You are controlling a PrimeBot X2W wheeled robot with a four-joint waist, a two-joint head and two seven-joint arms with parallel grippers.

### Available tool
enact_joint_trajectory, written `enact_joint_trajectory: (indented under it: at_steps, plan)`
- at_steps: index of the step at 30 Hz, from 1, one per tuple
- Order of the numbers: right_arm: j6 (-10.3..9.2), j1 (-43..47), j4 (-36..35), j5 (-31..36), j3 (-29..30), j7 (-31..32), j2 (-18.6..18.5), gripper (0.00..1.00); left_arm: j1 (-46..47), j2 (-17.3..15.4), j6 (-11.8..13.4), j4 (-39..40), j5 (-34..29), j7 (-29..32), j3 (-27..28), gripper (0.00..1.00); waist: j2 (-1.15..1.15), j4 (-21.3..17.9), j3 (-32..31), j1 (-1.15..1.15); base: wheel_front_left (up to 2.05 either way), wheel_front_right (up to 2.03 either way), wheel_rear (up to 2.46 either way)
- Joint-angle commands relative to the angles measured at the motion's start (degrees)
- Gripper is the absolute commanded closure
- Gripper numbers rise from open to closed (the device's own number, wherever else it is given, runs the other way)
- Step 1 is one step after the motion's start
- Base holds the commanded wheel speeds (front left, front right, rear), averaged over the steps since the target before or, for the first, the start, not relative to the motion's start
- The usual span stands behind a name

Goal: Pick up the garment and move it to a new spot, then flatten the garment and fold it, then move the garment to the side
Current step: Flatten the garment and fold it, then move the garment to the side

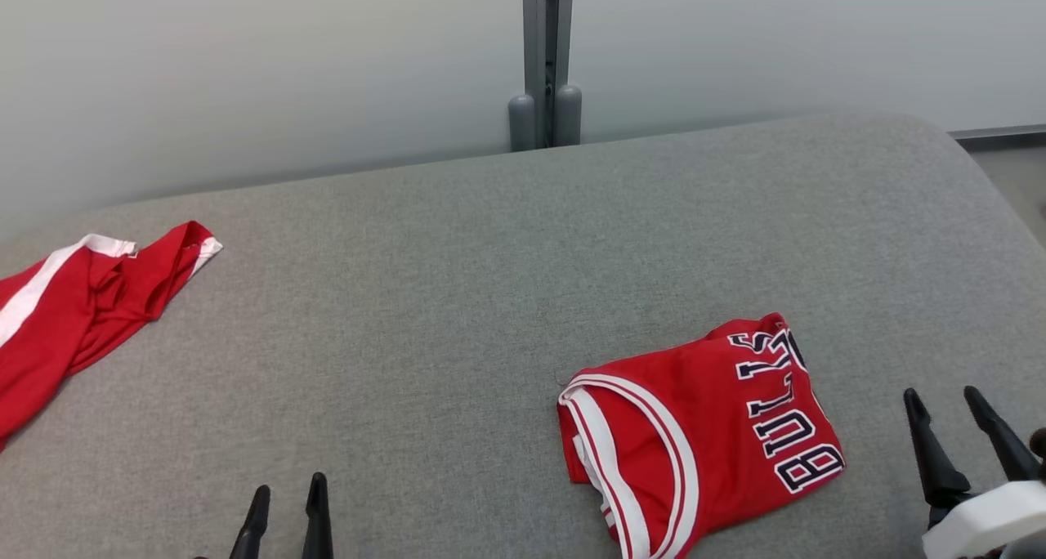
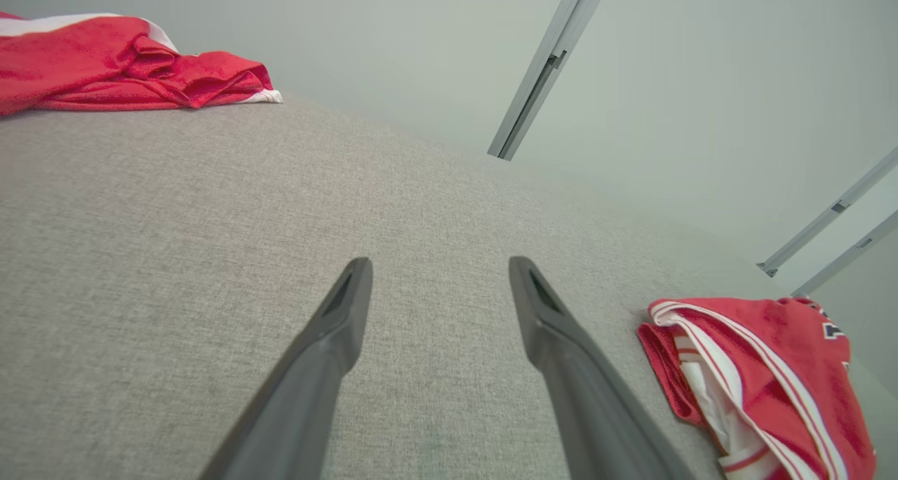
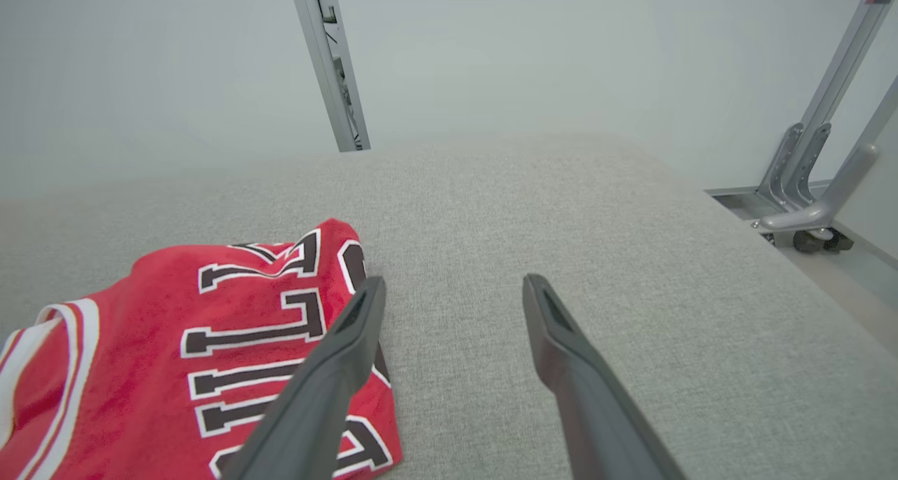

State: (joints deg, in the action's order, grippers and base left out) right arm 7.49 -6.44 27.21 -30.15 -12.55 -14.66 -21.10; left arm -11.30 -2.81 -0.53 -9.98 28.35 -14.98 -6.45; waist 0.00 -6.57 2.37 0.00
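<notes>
The jersey [image 1: 703, 436] lies folded on the grey pad [image 1: 490, 281], low and right of middle, lettering up, its striped edge facing left. The right gripper [image 1: 941, 394] hangs just right of it, jaws spread over bare pad; in the right wrist view one finger [image 3: 330, 389] crosses the jersey's lettered edge, and I cannot tell if it touches. The left gripper [image 1: 290, 484] sits at the lower left, jaws spread, well apart from the jersey. A second red garment [image 1: 73, 314] lies crumpled at the pad's far left. A grey post [image 1: 546, 60] stands behind the pad
</notes>
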Motion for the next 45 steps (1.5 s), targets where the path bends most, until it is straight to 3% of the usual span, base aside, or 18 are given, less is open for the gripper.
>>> enact_joint_trajectory:
  at_steps: [1,5,9,16,23,26,28,35,45]
  plan:
    - [0.01,2.70,-3.04,2.69,4.19,-0.50,1.01,0.00,-1.29,-0.18,0.07,1.91,-0.91,-0.28,1.39,0.00,0.00,-0.55,-2.17,0.00,0.00,0.00,0.00]
    - [0.01,7.17,-8.50,10.45,11.00,-0.55,3.90,0.00,-2.23,-0.16,0.60,5.13,-2.20,-0.28,3.41,0.00,0.00,-0.55,-3.08,0.00,0.00,0.00,0.00]
    - [0.00,10.16,-12.72,16.36,13.71,-0.55,7.15,0.00,-2.64,-0.20,1.10,6.60,-3.23,-0.28,4.22,0.00,0.00,-0.08,-3.68,0.00,0.00,0.00,0.00]
    - [0.00,10.22,-13.80,19.16,11.84,-0.57,10.85,0.00,-3.37,-0.19,0.69,6.73,-4.16,-0.28,4.82,0.00,0.00,1.00,-4.06,0.00,0.00,0.00,0.00]
    - [0.00,8.83,-13.62,17.70,11.32,-0.57,11.35,0.00,-2.82,-0.18,0.77,6.91,-5.25,-0.28,4.31,0.00,0.00,2.84,-3.58,0.00,0.00,0.00,0.00]
    - [0.00,6.75,-11.58,13.83,10.60,1.40,9.89,0.00,-1.98,-0.18,1.04,7.17,-5.30,-0.28,3.75,0.00,0.00,3.42,-2.63,0.00,0.00,0.00,0.00]
    - [-0.01,2.59,-9.16,11.12,6.30,8.96,5.15,0.00,-0.85,-0.19,0.74,7.03,-5.64,-0.28,2.66,0.00,0.00,3.82,-1.05,0.00,0.00,0.00,0.00]
    - [0.00,-7.19,-0.51,1.85,-2.73,23.45,-1.53,0.00,2.86,-0.21,0.24,5.97,-5.77,-0.28,0.55,0.00,0.00,6.23,2.25,0.00,0.00,0.00,0.00]
    - [0.00,-11.58,9.47,-4.92,-8.33,26.04,-3.24,0.00,3.26,-0.19,0.94,5.90,-5.26,-0.28,-0.09,0.00,0.00,8.36,3.53,0.00,0.00,0.00,0.00]
